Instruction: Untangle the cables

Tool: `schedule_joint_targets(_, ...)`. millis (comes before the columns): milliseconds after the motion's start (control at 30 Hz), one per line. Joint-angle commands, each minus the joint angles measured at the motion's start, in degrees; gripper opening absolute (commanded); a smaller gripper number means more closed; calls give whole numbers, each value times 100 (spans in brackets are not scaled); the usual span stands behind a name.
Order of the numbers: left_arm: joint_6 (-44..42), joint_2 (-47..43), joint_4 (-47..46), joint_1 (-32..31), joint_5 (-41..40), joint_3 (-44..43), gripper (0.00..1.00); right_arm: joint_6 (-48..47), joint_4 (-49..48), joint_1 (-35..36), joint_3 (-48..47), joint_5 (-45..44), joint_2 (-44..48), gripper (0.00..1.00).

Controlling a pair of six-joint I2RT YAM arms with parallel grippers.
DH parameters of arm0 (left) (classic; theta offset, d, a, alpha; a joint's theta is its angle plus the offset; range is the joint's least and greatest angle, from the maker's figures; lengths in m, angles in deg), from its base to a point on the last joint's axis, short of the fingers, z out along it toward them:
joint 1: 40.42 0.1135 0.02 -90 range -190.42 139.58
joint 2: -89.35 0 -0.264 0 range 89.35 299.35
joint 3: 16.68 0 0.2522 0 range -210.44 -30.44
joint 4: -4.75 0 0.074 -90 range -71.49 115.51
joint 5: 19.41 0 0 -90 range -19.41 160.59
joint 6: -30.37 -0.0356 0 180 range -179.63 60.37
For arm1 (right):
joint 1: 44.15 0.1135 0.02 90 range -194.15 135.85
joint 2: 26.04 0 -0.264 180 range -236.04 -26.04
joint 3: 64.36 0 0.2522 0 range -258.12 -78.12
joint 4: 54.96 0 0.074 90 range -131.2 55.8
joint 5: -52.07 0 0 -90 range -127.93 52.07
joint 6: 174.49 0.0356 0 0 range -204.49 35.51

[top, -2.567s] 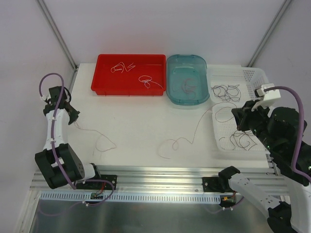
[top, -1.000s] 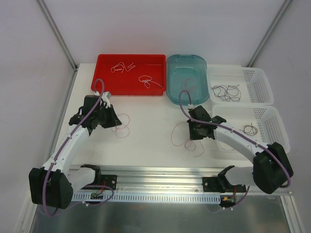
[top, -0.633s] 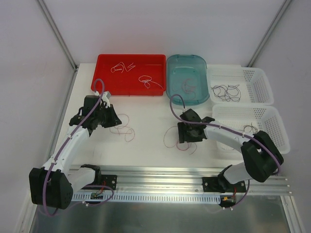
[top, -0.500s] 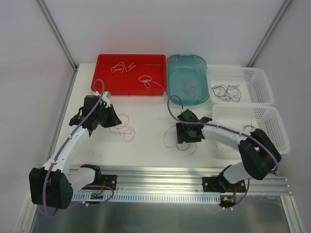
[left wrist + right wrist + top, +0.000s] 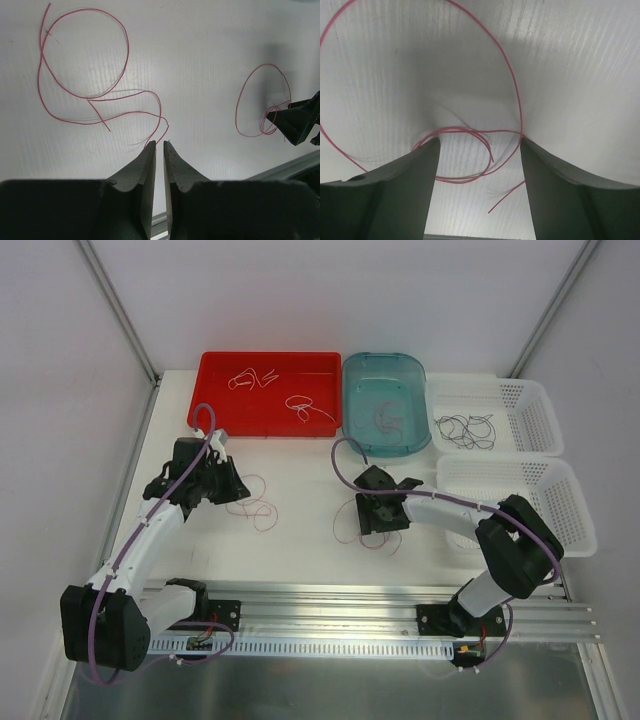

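Since a second ago the right gripper has slid leftward toward the middle of the table and spread its fingers. It now stands released, straddling a dark red strand that curls in small overlapping loops between them. Left of centre, the left gripper has its fingers almost together, with only a thin slit between. A bend of a second red strand reaches their tips; whether it is pinched I cannot tell. Both cables lie flat on the white, finely ribbed surface, well apart from each other. They look hair-thin, near weightless and springy, holding their curl, so I judge they will flick and slip rather than drag. A free end, or a single run clear of any crossing, seems the best hold, pinched at the very fingertips.
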Motion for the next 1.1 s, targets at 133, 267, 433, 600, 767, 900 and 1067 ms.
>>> schedule_joint_targets(133, -87, -19, -129, -47, 46, 22, 13, -364, 94, 24, -234, -294, -79, 69)
schedule_joint_targets(267, -87, -28, -138, -47, 28, 30, 16, -426, -20, 7, -225, -66, -290, 69)
schedule_joint_targets(433, -96, -28, -138, -47, -15, 30, 31, -488, -222, -28, -172, 365, -588, 64)
schedule_joint_targets(600, -96, -81, -138, -47, -112, 30, 48, -584, -310, -73, -146, 664, -738, 40)
schedule_joint_targets(767, -105, -134, -138, -47, -270, 57, 66, -698, -302, -81, -190, 752, -765, 18)
schedule_joint_targets(900, -105, -160, -138, -47, -314, 65, 83, -760, -162, -81, -243, 621, -643, 1)
schedule_joint_targets(1067, -105, -186, -129, -47, -385, 65, 95, -891, 128, -90, -409, 348, -72, 1)
